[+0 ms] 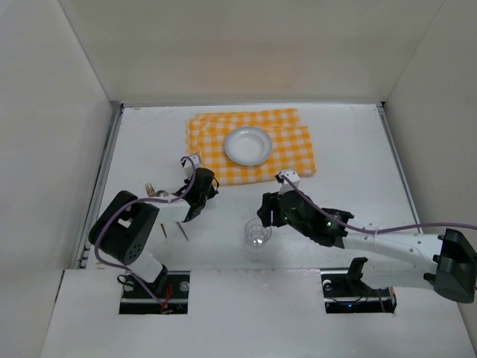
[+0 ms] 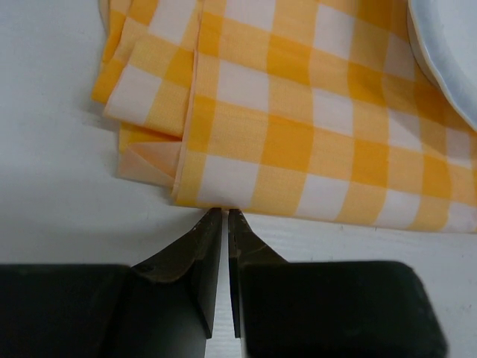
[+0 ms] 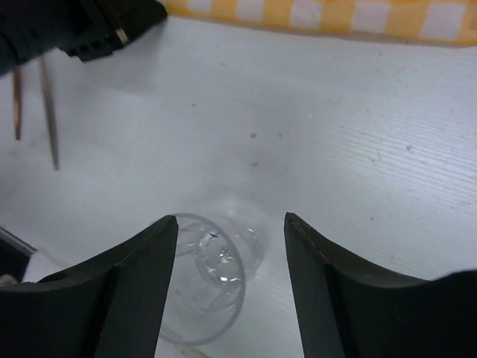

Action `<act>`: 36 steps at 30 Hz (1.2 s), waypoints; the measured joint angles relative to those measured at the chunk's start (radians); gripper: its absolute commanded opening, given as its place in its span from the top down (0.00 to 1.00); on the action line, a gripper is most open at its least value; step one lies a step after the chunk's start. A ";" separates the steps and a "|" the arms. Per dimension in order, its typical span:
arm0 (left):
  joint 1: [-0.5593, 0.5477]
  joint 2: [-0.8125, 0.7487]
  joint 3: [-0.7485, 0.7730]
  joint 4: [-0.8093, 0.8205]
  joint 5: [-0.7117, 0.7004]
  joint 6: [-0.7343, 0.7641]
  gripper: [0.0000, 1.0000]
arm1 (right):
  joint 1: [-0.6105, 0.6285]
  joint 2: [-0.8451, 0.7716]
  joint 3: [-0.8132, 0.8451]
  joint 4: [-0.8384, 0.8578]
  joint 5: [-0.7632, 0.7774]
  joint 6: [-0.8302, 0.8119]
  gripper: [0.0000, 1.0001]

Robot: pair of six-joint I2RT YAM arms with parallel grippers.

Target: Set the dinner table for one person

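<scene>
The dinner table [image 1: 350, 149] is a white tabletop. A yellow-and-white checked cloth [image 1: 253, 145] lies at the back with a white plate [image 1: 248, 145] on it. My left gripper [image 1: 210, 183] is nearly shut, and its tips [image 2: 224, 214] touch the cloth's near edge [image 2: 298, 127]; nothing shows between the jaws. My right gripper [image 1: 263, 216] is open over a clear glass [image 1: 258, 233]. In the right wrist view the glass [image 3: 216, 276] stands between the open fingers [image 3: 231, 220], nearer the left finger [image 3: 149, 261], and I cannot tell whether they touch.
Two pieces of cutlery lie on the table by the left arm and show in the right wrist view [image 3: 48, 112]. A fork's tines [image 1: 151, 189] peek out beside the left arm. White wall panels [image 1: 67, 112] surround the table.
</scene>
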 measured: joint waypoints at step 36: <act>0.096 -0.075 0.038 -0.127 -0.064 -0.127 0.67 | -0.370 0.320 0.386 0.014 0.033 -0.161 0.94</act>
